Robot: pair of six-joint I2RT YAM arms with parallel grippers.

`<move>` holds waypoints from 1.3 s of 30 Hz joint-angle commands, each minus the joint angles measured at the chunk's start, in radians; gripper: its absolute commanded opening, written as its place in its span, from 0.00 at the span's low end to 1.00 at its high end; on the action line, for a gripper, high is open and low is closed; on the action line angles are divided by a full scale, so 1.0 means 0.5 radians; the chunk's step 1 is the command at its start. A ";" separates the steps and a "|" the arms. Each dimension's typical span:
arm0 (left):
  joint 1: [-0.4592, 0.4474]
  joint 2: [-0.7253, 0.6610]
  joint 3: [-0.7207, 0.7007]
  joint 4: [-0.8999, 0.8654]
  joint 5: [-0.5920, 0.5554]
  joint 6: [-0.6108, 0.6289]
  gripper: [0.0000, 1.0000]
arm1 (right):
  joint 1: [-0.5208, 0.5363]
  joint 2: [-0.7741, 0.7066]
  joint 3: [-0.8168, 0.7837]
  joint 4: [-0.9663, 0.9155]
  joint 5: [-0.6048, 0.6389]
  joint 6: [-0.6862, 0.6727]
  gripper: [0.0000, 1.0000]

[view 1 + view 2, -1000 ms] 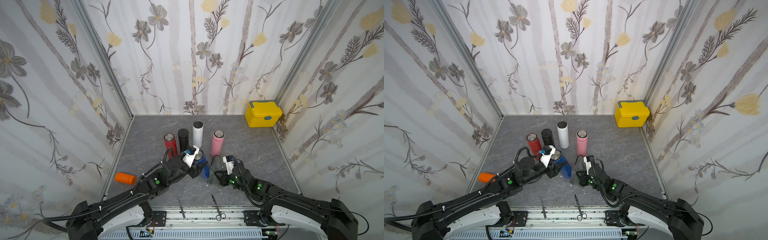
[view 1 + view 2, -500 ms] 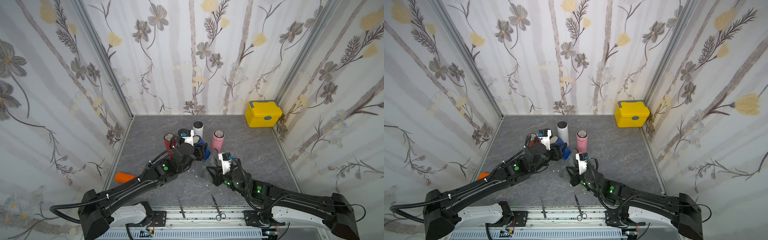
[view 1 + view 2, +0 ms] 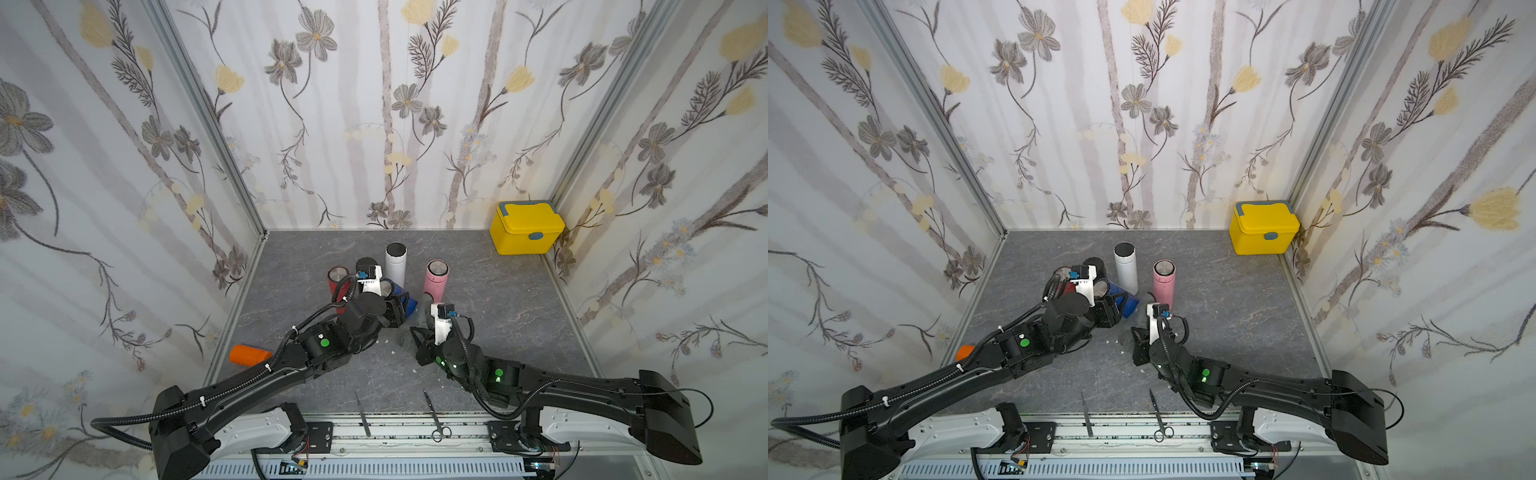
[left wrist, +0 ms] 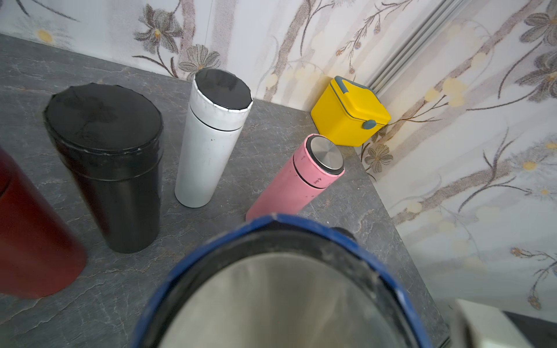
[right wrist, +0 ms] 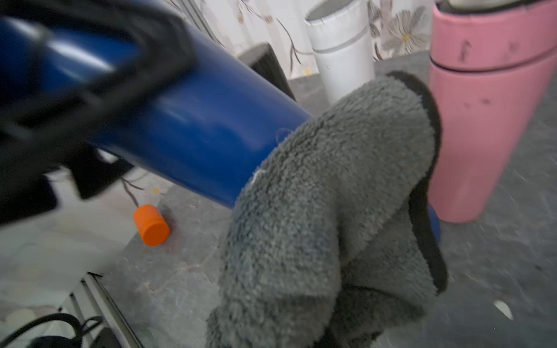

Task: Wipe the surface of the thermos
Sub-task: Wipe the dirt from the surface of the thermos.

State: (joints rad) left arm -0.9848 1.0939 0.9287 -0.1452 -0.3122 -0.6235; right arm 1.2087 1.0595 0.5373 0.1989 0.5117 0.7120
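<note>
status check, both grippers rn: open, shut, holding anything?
Left gripper: shut on the blue thermos, which is tilted.
Right gripper: shut on the grey cloth.

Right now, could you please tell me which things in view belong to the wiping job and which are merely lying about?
In use:
blue thermos, gripped and tilted
grey cloth, at its lower end

Lying about:
pink thermos
white thermos
black thermos
red thermos
orange cylinder
yellow box
scissors
thin metal tool
</note>
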 commanded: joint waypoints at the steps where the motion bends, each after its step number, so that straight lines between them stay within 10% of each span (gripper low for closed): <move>1: -0.003 -0.016 -0.001 0.188 0.085 0.203 0.00 | -0.003 -0.206 -0.098 -0.250 0.061 0.227 0.00; 10: 0.078 0.000 -0.113 0.268 0.486 0.855 0.00 | -0.453 -0.861 -0.021 -0.723 -0.603 0.183 0.00; 17: 0.078 -0.062 -0.234 0.419 1.228 1.190 0.00 | -1.044 -0.509 0.064 -0.097 -1.770 0.150 0.00; 23: 0.078 -0.022 -0.175 0.363 1.437 1.322 0.00 | -1.094 -0.207 0.417 0.070 -2.218 0.126 0.00; 30: 0.074 -0.054 -0.243 0.490 1.352 1.298 0.00 | -1.018 -0.074 0.277 0.179 -2.335 0.216 0.00; 39: 0.084 -0.071 -0.239 0.534 1.133 1.313 0.00 | -0.987 -0.379 -0.319 -0.058 -1.882 0.182 0.00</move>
State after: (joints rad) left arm -0.9508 1.0592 0.7990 -0.0620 0.3523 0.0116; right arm 0.7086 0.9127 0.4225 0.2203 -0.4187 0.8024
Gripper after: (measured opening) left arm 0.603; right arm 0.106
